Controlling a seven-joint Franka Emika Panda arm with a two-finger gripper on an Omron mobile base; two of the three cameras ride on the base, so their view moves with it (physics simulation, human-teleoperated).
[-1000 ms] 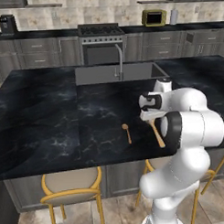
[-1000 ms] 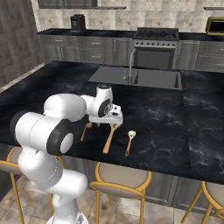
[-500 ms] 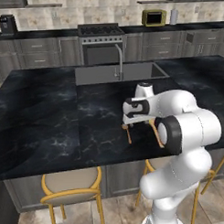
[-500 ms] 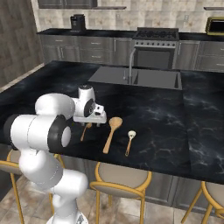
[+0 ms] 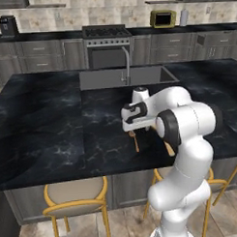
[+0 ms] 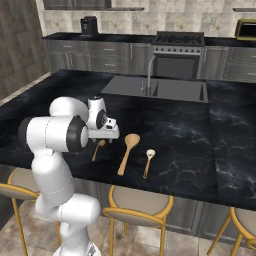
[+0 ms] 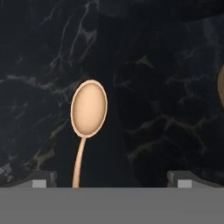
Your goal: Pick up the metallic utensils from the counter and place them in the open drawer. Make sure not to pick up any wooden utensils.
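Hovering wide-open, end effector (image 7: 111,179) above small copper-coloured spoon (image 7: 88,118).

White arm folded low, tool (image 7: 112,178) facing down, fingers spread

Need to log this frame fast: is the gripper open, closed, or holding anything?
Gripper: open and empty, hanging over a small copper-coloured spoon on the counter.
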